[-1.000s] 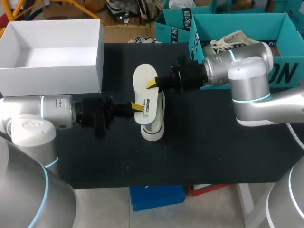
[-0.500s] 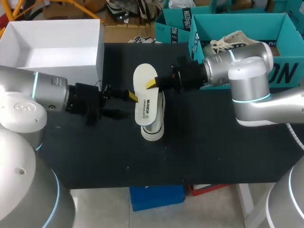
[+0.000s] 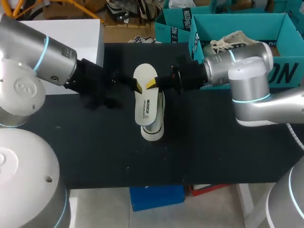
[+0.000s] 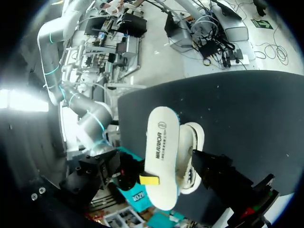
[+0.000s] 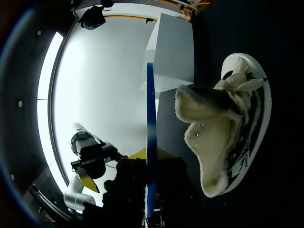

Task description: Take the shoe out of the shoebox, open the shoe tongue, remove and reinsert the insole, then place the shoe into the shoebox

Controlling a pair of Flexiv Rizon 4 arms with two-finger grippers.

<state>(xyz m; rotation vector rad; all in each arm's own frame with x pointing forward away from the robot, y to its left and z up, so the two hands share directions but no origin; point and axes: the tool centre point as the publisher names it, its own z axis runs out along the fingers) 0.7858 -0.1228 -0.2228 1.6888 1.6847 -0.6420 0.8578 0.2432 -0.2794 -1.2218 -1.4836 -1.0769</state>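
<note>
- Since the earlier frames, the left gripper [image 3: 126,95] has been swung up along the insole [image 3: 146,102]. Its fingers are spread and nothing is held.
- The insole is pinched by the right gripper [image 3: 151,84] above the shoe [image 3: 153,130] on the table [image 3: 213,152].
- Risk: the one-edge pinch could be twisted loose if the insole is nudged by the left fingertip.
- Dark print is carried on the insole and is not read off.

A black table [image 3: 199,142] fills the middle of the frame. A white shoe [image 3: 154,129] stands upright at centre, a white shoebox [image 3: 90,29] stands at upper left, a teal shoebox [image 3: 287,73] at upper right.
</note>
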